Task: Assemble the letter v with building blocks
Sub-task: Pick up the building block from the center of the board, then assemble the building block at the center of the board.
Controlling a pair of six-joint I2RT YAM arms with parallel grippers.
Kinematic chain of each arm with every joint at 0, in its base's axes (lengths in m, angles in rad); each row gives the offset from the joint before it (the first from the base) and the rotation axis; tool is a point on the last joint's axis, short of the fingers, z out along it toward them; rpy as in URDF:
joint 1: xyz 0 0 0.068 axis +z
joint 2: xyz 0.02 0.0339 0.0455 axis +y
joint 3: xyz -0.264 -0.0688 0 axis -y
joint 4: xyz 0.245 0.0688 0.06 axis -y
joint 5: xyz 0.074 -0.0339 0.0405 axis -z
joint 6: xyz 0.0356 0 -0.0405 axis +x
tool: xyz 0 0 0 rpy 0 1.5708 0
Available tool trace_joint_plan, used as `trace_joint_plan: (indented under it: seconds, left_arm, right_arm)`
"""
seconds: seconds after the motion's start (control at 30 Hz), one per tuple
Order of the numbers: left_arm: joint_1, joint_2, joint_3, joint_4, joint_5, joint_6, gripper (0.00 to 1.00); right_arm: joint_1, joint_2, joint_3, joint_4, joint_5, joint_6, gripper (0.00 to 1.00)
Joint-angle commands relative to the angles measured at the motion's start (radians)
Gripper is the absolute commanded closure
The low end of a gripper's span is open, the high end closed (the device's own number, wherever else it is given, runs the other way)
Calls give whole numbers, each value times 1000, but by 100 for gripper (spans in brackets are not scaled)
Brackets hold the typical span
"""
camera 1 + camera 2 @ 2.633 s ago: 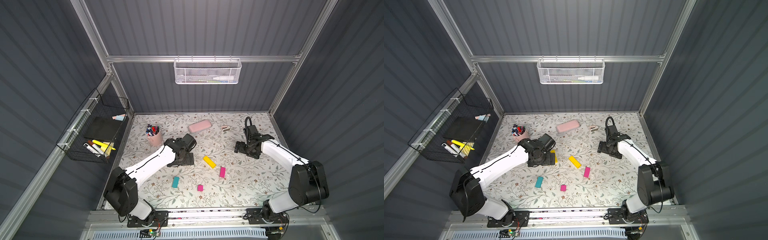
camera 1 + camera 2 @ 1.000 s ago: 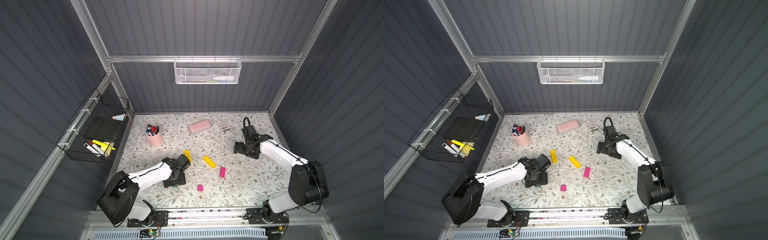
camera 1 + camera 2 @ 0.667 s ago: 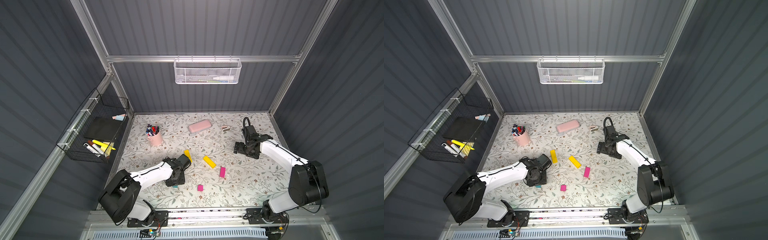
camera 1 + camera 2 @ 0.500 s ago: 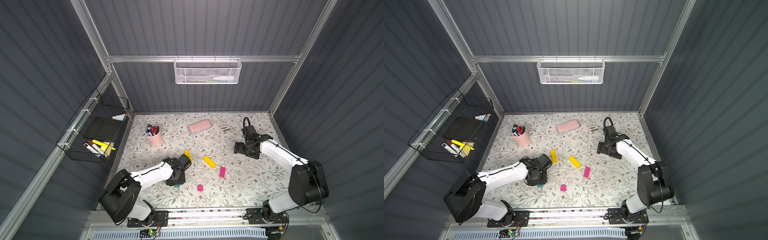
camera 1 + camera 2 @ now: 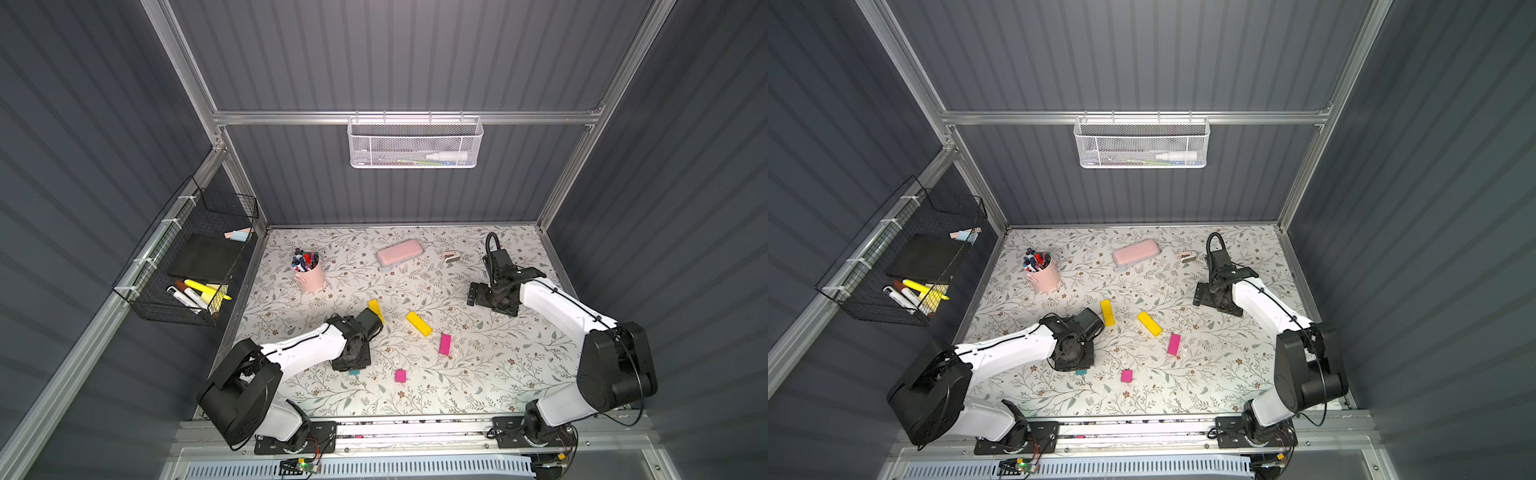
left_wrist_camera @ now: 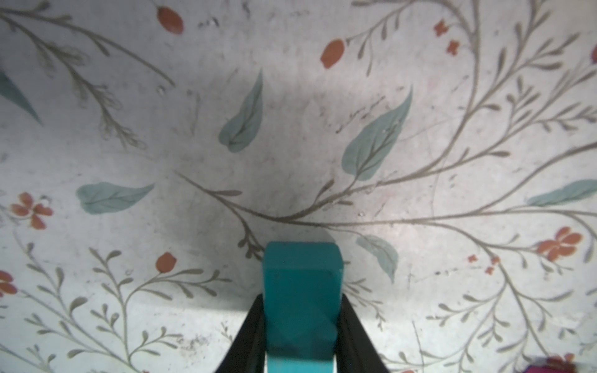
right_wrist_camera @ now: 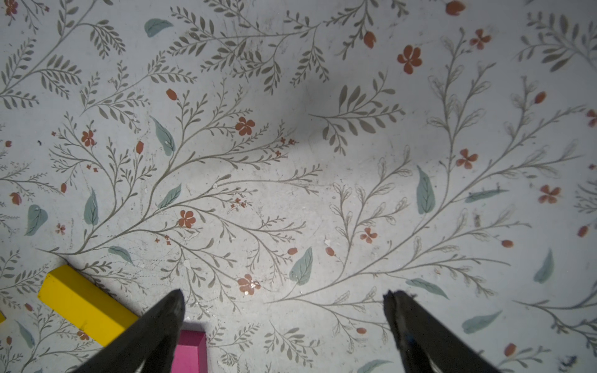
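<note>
In both top views the left arm (image 5: 307,345) reaches from its base at seven o'clock toward mid-table, wrist bent downward. The left gripper (image 6: 302,302) is clamped on the teal block (image 6: 302,268) (fingers flat against its sides). The right arm (image 5: 557,307) stretches from five o'clock toward two o'clock, and the right gripper (image 7: 281,300) is spread wide and empty.

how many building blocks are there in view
5. Yellow block beside the left arm, second yellow block mid-table, long magenta block beside it, small magenta block nearer the front, teal block in the left end effector. None seem hidden.
</note>
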Motion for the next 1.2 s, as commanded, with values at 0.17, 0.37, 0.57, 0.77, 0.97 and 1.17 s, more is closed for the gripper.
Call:
trace_joint_plan:
  seconds: [0.17, 0.37, 0.57, 0.77, 0.97, 1.17]
  left_arm:
    - [-18, -9, 59, -24, -46, -28, 90]
    - [-25, -11, 120, -2, -29, -61, 90]
    - [-48, 42, 156, 61, -10, -115, 92]
    - [-80, 117, 210, 102, -9, -168, 95]
    - [-83, 180, 255, 104, -12, -168, 91]
    - [-82, 228, 260, 124, 0, -179, 91]
  right_arm:
    - [8, 9, 23, -34, 17, 8, 1]
    - [9, 7, 32, -42, 29, 5, 1]
    - [9, 9, 39, -46, 51, -1, 1]
    - [9, 12, 48, -51, 58, -5, 1]
    - [9, 13, 48, -51, 62, -8, 1]
    - [9, 19, 50, -50, 59, -6, 1]
